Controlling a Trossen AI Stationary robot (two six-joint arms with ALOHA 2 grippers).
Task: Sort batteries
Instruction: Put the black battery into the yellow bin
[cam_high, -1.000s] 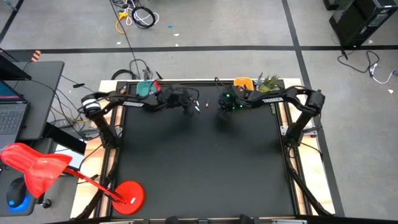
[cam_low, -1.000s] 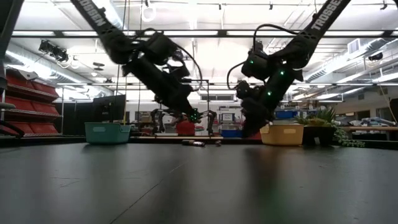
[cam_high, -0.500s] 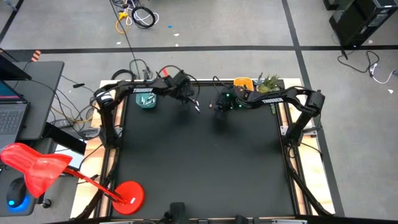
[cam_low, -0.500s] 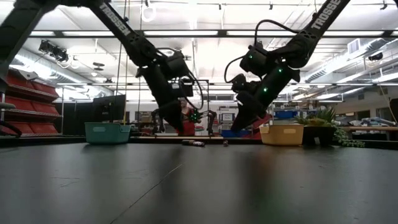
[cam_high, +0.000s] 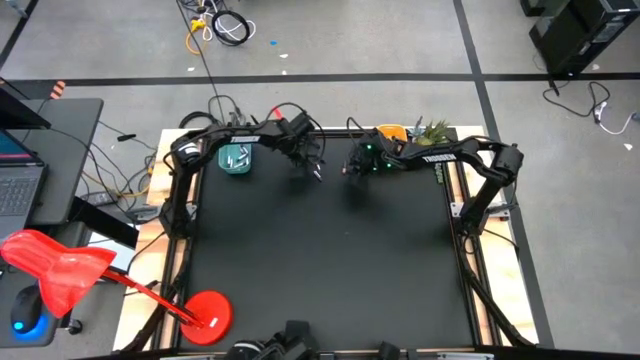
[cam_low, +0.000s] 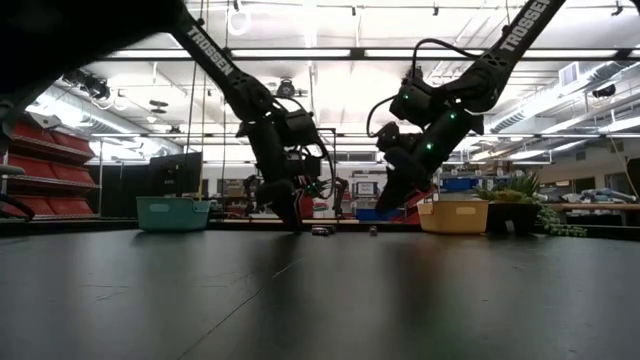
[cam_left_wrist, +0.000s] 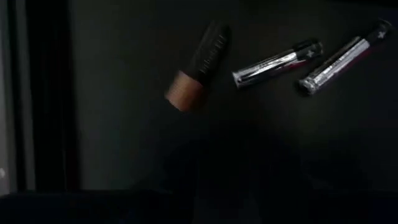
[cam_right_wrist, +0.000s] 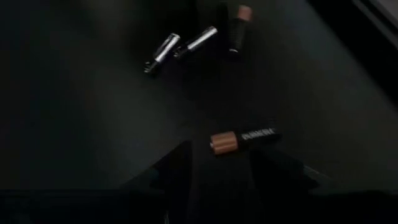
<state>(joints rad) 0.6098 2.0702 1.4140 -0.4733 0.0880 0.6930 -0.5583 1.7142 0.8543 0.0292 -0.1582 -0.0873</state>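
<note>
Several batteries lie on the black table near its far edge, between the two grippers. The left wrist view shows a dark battery with a copper end (cam_left_wrist: 194, 65) and two silvery batteries (cam_left_wrist: 278, 62) (cam_left_wrist: 342, 62) side by side. My left gripper (cam_high: 312, 163) hangs low over this group (cam_high: 318, 173), pointing down (cam_low: 290, 215). My right gripper (cam_high: 352, 167) is open, slanting down just right of the group (cam_low: 390, 200). A fourth battery, dark with a copper end (cam_right_wrist: 244, 140), lies on the table just beyond its fingertips (cam_right_wrist: 227, 154).
A teal tray (cam_high: 236, 158) holding some batteries stands at the far left of the table (cam_low: 173, 212). A yellow tray (cam_high: 391, 133) sits at the far edge beside a small plant (cam_high: 432, 130). The table's middle and near part (cam_high: 320, 270) is bare black surface.
My left gripper has tipped down over the batteries. The teal tray now shows uncovered. My right gripper has stayed near the batteries.
</note>
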